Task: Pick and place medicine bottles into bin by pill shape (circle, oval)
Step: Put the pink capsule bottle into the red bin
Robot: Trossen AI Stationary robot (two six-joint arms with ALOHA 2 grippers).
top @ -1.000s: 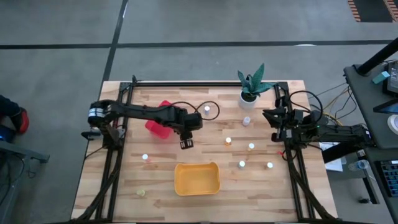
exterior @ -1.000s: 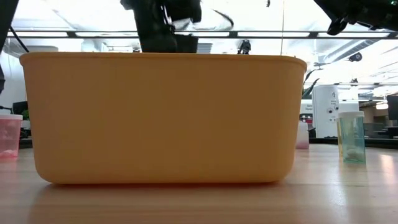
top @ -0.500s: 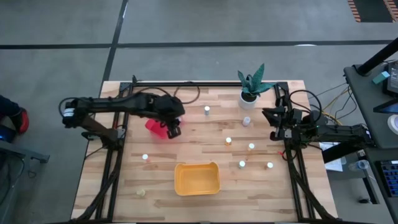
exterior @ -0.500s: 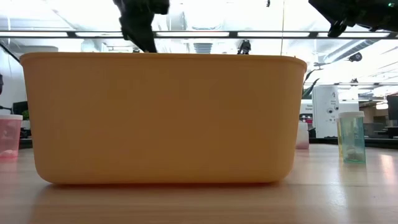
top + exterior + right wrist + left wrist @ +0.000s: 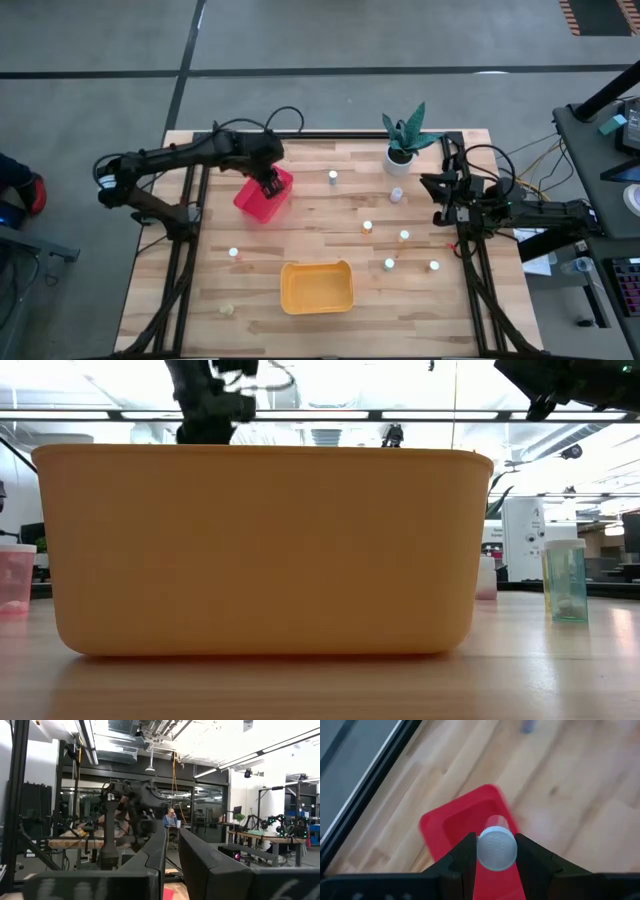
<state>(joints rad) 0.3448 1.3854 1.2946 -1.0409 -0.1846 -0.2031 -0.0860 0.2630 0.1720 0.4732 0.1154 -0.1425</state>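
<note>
Gripping a white-capped medicine bottle between its fingers, the left gripper hangs over the red bin at the worktop's far left. Right gripper waits slightly open and empty at the right edge.

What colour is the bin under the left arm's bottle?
Red, clearest in the left wrist view.

The space above the red bin is taken up by the left gripper. Bare table is left between the two bins. Scattered medicine bottles and a potted plant crowd the right half.
</note>
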